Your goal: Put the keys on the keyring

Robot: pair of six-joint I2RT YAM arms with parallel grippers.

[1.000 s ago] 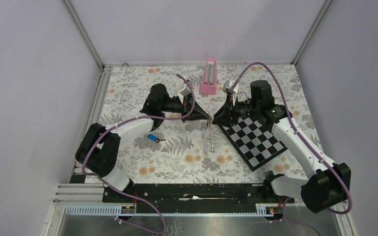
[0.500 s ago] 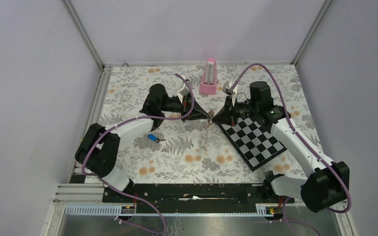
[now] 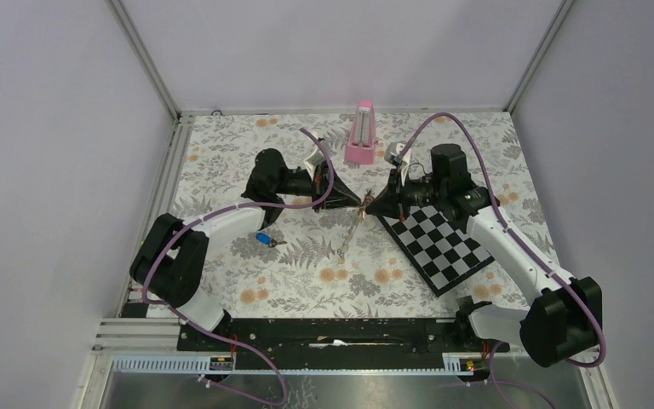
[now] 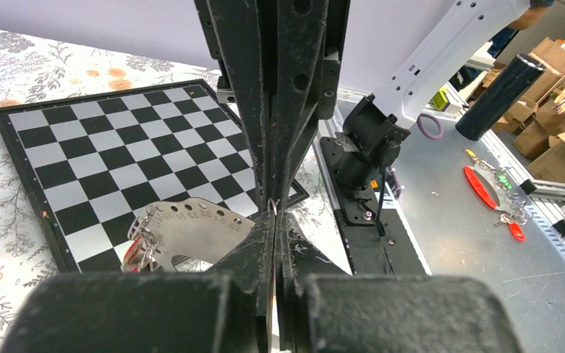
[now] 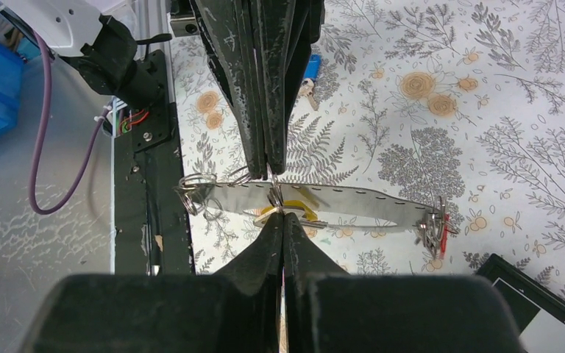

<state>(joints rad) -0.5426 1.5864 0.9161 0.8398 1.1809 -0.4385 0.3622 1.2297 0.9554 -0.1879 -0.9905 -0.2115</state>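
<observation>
The left claw (image 3: 359,204) and the right claw (image 3: 370,206) meet tip to tip above the middle of the bench (image 3: 306,281), and both are pinched tight. The keyring (image 3: 349,233) hangs down from that spot in the air. It looks like the left claw is the one holding it, up near the middle of the strap. The right claw is closed right at the yellow key (image 5: 299,213), but I cannot tell if it really holds the key or only touches it. The blue key (image 3: 264,239) lies alone on the bench, well apart to the left, and it is not on the ring yet. Things could go wrong here. The strap is thin and dangles, so a small pull from either claw could make it swing or slip out and drop. The two tips are very close, so they could bump each other and knock the yellow key loose. The ring is tiny, and the key could slide past it and miss. The view from above shows both arms and the blue key, but the keyring is only a thin line there. The right wrist view shows much more: the long silver strap, the little rings at both ends, the red piece (image 5: 447,224) and the yellow key. The left wrist view shows the checkerboard (image 4: 81,162) under the strap, but no key at all.
</observation>
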